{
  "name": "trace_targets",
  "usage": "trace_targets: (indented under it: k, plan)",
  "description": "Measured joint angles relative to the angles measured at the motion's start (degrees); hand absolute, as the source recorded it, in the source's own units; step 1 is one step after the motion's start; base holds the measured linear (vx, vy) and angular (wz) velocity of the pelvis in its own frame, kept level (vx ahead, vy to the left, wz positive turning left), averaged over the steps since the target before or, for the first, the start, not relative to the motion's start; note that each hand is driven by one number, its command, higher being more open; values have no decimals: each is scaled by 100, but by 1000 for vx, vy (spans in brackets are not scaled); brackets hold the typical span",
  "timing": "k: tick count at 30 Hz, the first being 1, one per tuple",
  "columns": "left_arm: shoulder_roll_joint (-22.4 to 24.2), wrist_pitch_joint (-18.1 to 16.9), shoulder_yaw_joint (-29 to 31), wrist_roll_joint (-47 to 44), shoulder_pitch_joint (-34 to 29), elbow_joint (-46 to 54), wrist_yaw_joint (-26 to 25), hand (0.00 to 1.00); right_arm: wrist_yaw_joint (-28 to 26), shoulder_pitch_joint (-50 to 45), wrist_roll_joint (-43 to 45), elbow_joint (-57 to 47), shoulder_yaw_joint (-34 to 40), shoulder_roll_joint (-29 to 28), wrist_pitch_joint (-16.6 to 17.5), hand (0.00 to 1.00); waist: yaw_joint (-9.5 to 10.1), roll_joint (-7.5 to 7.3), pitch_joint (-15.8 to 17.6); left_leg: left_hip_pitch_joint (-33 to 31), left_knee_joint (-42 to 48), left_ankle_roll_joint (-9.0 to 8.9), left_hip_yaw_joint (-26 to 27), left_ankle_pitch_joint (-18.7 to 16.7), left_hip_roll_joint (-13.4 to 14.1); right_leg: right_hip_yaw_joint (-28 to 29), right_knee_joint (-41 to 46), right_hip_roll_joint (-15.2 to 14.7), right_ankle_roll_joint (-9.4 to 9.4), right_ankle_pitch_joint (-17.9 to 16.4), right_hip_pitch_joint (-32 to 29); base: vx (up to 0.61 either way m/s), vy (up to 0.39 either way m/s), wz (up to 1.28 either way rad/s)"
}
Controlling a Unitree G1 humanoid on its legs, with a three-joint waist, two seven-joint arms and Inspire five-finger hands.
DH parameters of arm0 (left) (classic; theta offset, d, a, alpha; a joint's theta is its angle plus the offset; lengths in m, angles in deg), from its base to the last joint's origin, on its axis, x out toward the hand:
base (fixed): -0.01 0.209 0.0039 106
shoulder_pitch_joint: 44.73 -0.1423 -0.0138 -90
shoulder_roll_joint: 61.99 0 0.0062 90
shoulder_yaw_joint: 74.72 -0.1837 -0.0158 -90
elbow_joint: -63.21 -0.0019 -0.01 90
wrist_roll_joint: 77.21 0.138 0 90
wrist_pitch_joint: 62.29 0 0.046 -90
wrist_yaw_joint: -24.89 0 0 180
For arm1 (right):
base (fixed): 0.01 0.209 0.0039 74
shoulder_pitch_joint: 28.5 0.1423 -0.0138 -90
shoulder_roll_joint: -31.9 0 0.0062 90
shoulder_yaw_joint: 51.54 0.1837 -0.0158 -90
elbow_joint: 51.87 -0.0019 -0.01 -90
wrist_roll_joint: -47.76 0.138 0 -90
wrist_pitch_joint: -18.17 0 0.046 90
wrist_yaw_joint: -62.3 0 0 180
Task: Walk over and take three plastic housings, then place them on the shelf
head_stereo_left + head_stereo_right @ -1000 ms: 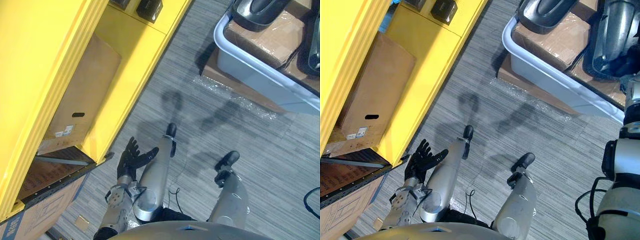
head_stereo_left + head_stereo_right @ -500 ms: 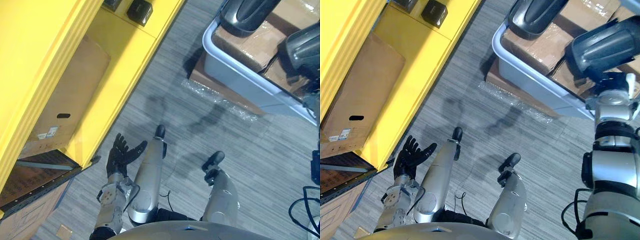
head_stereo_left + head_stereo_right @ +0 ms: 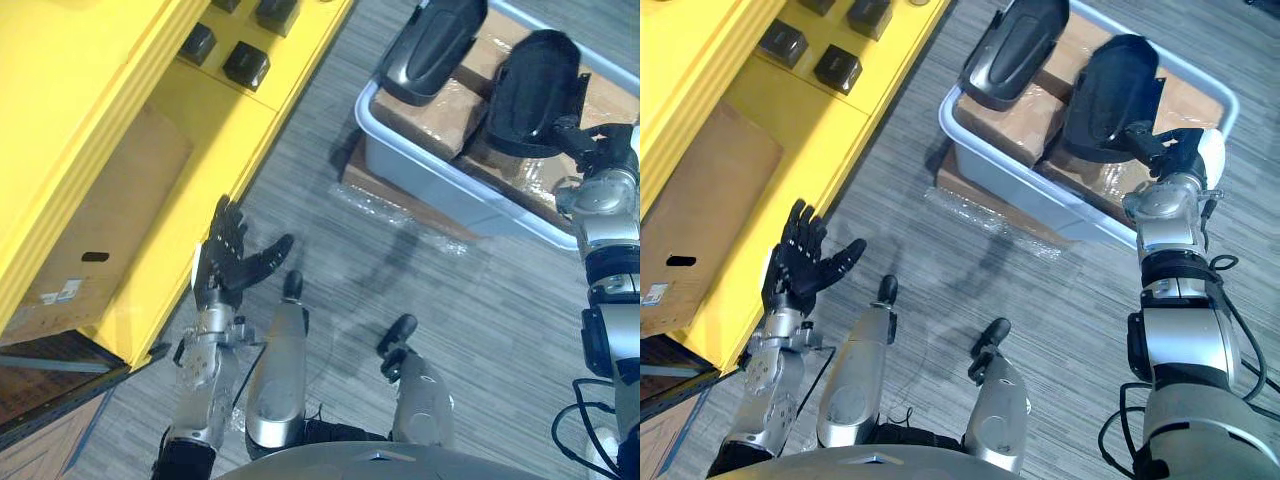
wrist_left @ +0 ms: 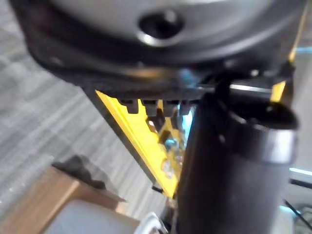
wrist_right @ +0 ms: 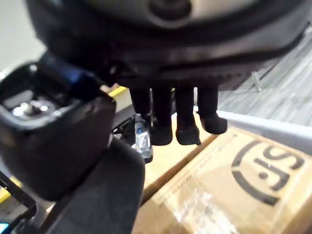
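Two black plastic housings lie on cardboard boxes in a pale blue-grey bin (image 3: 1010, 165): one (image 3: 1015, 50) at the bin's left end, the other (image 3: 1115, 95) beside it. My right hand (image 3: 1175, 150) is at the near right edge of the second housing (image 3: 535, 90), fingers straight. In the right wrist view its fingers (image 5: 175, 117) hang over a cardboard box, with the housing's dark surface (image 5: 97, 195) under the thumb. My left hand (image 3: 228, 262) is raised by the yellow shelf (image 3: 120, 120), open, fingers spread, holding nothing.
Small black boxes (image 3: 245, 65) sit on the yellow shelf's middle level. A large cardboard box (image 3: 100, 230) lies on the same level. The bin rests on a cardboard box (image 3: 980, 200) on grey striped carpet (image 3: 440, 270).
The camera has swung toward the bin. My right arm has come into view and reached the second housing. My left hand has risen beside the shelf, fingers still spread.
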Motion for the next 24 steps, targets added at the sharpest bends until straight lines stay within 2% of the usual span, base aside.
trace_targets:
  k: [5, 9, 13, 15, 16, 19, 22, 24]
  plan:
    - [-184, 61, -179, -28, 798, 76, 91, 100, 149, 238, -239, -90, -196, -8, -47, 0, -107, -8, -4, 143, -156, -17, 106, 86, 52, 91, -84, 53, -49, 69, 33, -34, -11, -12]
    - [-538, 567, -172, -387, 1630, -31, 241, 100, 259, 361, -709, -639, -319, -11, -76, 0, -173, -16, -1, 197, -210, -28, 261, 105, 125, 268, -159, 117, -93, 151, -45, -23, -1, -22]
    - [-653, 1035, -178, -956, 2674, -794, 480, 100, 261, 703, -911, -672, -576, -43, -67, 0, -214, -46, -1, 192, -212, -27, 411, 108, 162, 423, -191, 137, -108, 228, -151, -20, 10, -19]
    - [-816, 1440, -185, -1464, 3208, -1362, 574, 100, 261, 892, -1031, -673, -675, -263, -41, 0, -329, -139, 1, 188, -218, -26, 479, 108, 172, 497, -194, 139, -117, 249, -208, -13, 13, -18]
    - [-893, 1782, -230, -1644, 3589, -1814, 612, 100, 261, 951, -1127, -685, -765, -333, 59, 0, -367, -196, 4, 169, -219, -25, 534, 108, 181, 554, -197, 141, -119, 271, -268, -5, 10, -16]
    - [-983, 2342, -397, -1697, 4081, -2452, 637, 100, 259, 1129, -1239, -685, -975, -382, 118, 0, -474, -252, 10, 80, -209, -23, 572, 110, 181, 600, -219, 142, -128, 314, -374, -3, 12, -9]
    - [-1001, 2762, -432, -1731, 4223, -2673, 647, 100, 259, 1259, -1355, -686, -1117, -500, 248, 0, -624, -321, 14, 80, -205, -23, 592, 108, 183, 637, -227, 147, -129, 323, -388, 13, 6, -5]
    - [-1001, 2998, -473, -1977, 4332, -2692, 664, 100, 260, 1310, -1356, -691, -1157, -501, 361, 0, -655, -323, 15, 93, -202, -24, 610, 108, 187, 664, -227, 148, -129, 324, -388, 7, 3, -3]
